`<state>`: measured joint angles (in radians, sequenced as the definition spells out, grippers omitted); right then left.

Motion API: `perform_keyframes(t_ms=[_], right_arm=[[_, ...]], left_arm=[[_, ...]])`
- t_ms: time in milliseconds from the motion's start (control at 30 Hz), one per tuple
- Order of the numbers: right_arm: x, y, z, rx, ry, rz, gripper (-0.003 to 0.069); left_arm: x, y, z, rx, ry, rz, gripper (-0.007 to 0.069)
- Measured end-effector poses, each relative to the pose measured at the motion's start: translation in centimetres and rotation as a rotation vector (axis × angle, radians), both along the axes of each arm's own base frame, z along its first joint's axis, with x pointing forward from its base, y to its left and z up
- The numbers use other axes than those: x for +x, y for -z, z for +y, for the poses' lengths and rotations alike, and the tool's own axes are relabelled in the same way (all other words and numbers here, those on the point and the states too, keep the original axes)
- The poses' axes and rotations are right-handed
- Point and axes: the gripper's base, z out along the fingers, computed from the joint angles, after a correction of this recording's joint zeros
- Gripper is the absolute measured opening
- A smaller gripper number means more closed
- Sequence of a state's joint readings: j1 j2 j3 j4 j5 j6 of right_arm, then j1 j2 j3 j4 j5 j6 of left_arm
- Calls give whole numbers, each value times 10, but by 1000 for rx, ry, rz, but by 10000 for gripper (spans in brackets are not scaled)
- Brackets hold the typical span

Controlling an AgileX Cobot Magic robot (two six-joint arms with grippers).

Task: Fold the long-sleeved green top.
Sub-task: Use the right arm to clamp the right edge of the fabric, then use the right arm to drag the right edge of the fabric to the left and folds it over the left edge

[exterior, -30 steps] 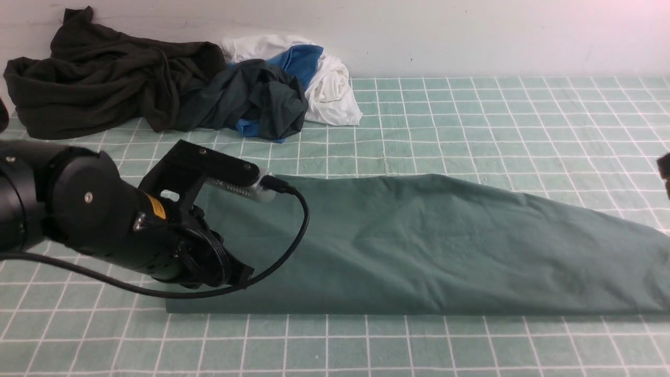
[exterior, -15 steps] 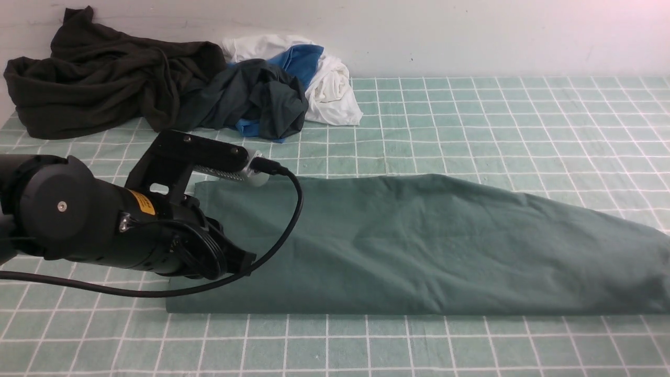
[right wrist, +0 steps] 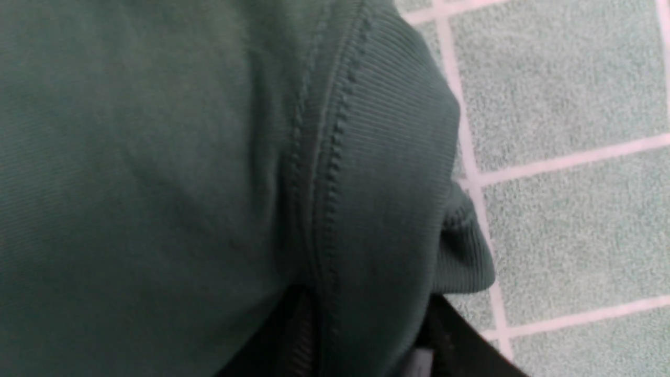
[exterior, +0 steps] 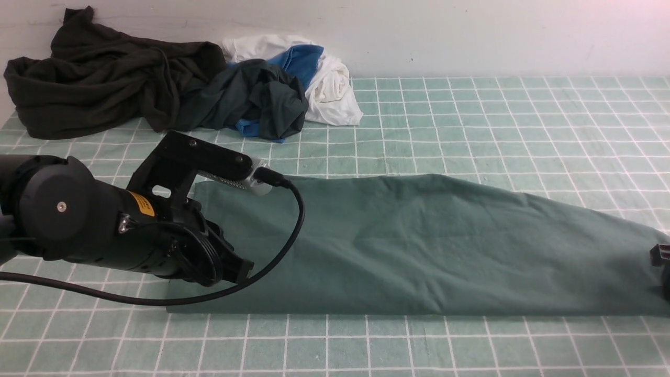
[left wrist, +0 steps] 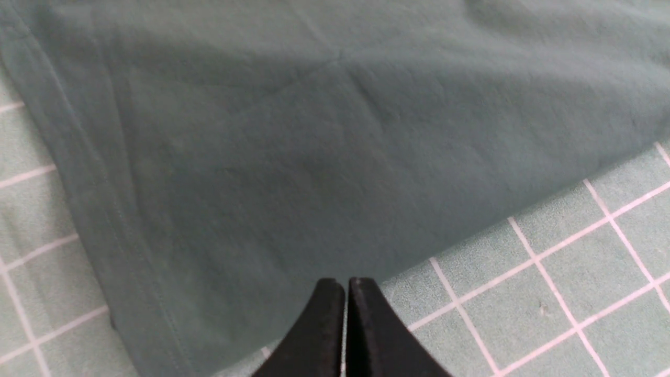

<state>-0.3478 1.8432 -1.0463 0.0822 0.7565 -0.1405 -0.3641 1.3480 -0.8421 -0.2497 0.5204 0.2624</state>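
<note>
Apparently the half-closed right hand (right wrist: 366, 340) is closing on the green top (exterior: 419, 246).

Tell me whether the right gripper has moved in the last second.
Yes. In the front view the right gripper has come down, from beyond the top's far edge onto its right end.

This is looking like a robotics lab doing laundry trials: a counter (exterior: 523, 120) under green grid-lined cloth (exterior: 419, 345) is meeting a bare white wall (exterior: 471, 36), crumpled garments (exterior: 157, 89) are lying heaped far left, the green long-sleeved top (exterior: 419, 246) is lying folded lengthwise, and a cabled black robot arm (exterior: 78, 220) is hovering near left.
</note>
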Motion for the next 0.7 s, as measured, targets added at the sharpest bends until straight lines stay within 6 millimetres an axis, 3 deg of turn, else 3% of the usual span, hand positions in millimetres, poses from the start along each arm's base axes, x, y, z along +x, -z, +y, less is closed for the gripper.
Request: perform_keyframes(t_ms=[67, 200, 300, 333, 367, 433, 467, 500, 533, 567, 667, 700], right_arm=[[-1, -5, 0, -18, -18, -4, 57], [-5, -27, -2, -83, -25, -41, 25], [-9, -85, 6, -176, -21, -163, 25], [-9, -93, 7, -185, -23, -186, 25], [-9, -124, 24, -214, -71, -262, 25], [-10, -169, 57, -232, -162, -391, 25], [-11, -183, 72, -226, -206, -437, 25], [-14, -207, 97, -211, -275, -521, 25], [-14, -207, 102, -206, -288, -523, 25], [-17, -230, 140, -160, -397, -609, 25], [-23, -246, 197, -74, -555, -683, 25], [-23, -247, 205, -64, -580, -688, 25]], left_arm=[[-2, -2, 1, 4, 5, 1, -3], [-14, -12, 6, 39, 34, 0, -3], [-41, -38, 19, 80, 64, -43, -3], [-44, -42, 20, 76, 61, -55, -3], [-56, -54, 26, 71, 52, -96, -3], [-71, -69, 33, 53, 33, -160, -3], [-77, -75, 36, 48, 28, -185, -3], [-85, -81, 39, 42, 18, -218, -3], [-86, -82, 40, 42, 18, -225, -3], [-96, -90, 45, 37, 8, -267, -3], [-108, -96, 50, 33, 1, -281, -3], [-110, -96, 51, 30, 0, -284, -3]])
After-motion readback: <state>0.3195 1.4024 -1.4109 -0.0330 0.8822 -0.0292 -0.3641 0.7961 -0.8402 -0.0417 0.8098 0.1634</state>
